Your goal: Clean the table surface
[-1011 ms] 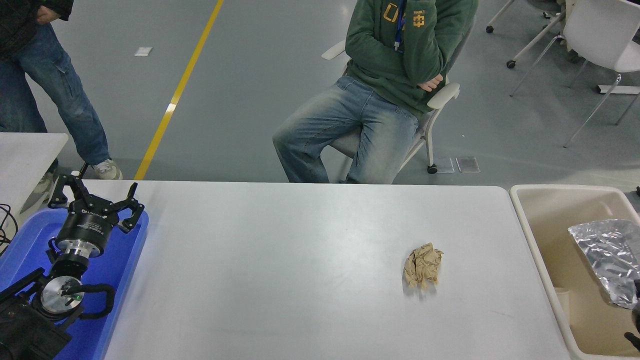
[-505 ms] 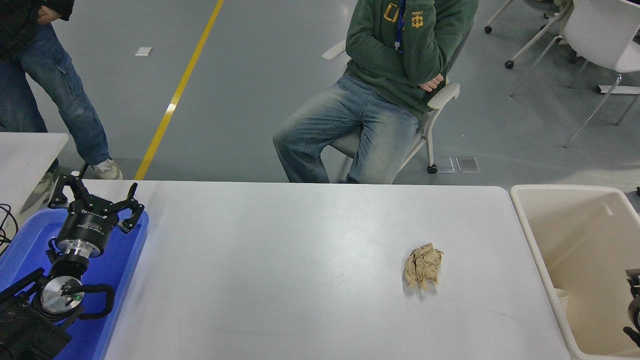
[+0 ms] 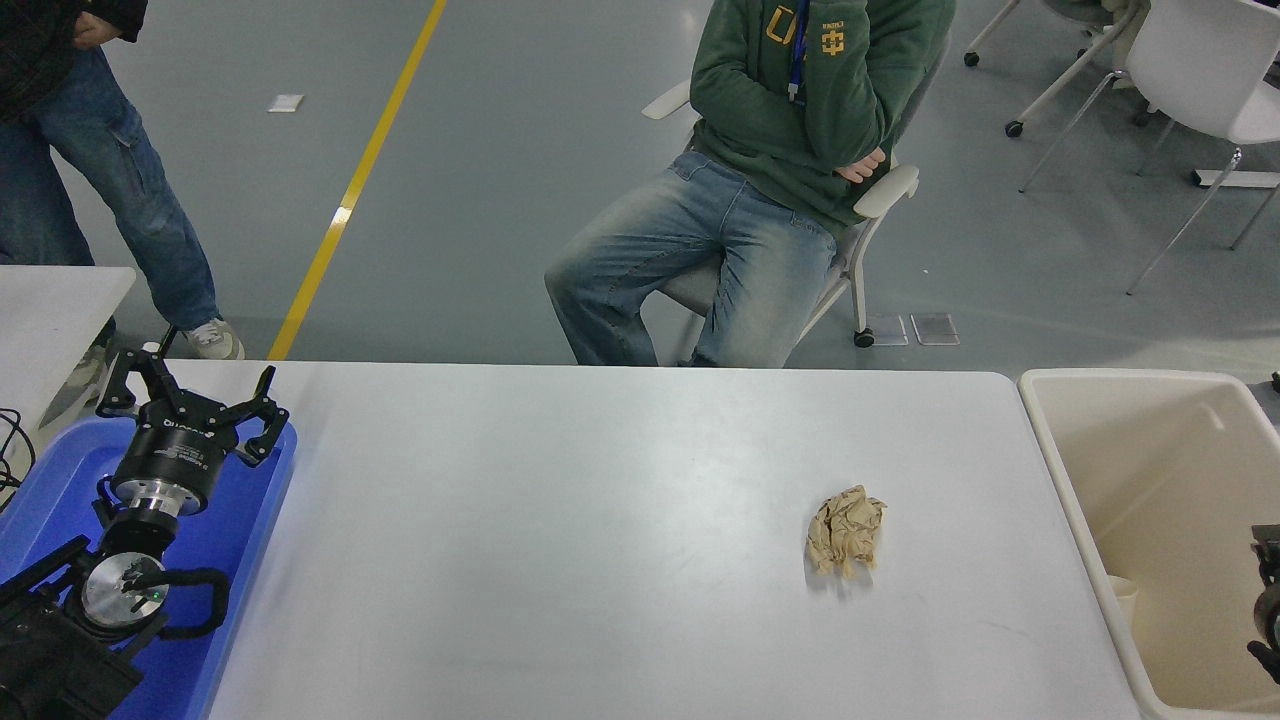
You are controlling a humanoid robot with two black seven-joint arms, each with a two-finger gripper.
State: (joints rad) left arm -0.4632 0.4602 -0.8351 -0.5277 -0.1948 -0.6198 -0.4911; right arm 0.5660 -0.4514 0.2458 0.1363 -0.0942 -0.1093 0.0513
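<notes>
Left end effector (image 3: 190, 392) parked (splayed).

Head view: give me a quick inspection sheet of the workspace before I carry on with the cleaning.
Surface: the table surface is white and bare except for one piece of litter.
Job's things: a crumpled brown paper ball lies right of centre, touching nothing else.
Clutter: a beige bin stands at the table's right end; a small cup sits inside it. A blue tray lies at the left end.
Grippers: the left claw is open, parked over the blue tray. Only a sliver of the right arm shows over the bin; its claw state cannot be told.
Cables: a black cable runs at the far left edge.
Surroundings: a seated person and a standing person are beyond the table.
</notes>
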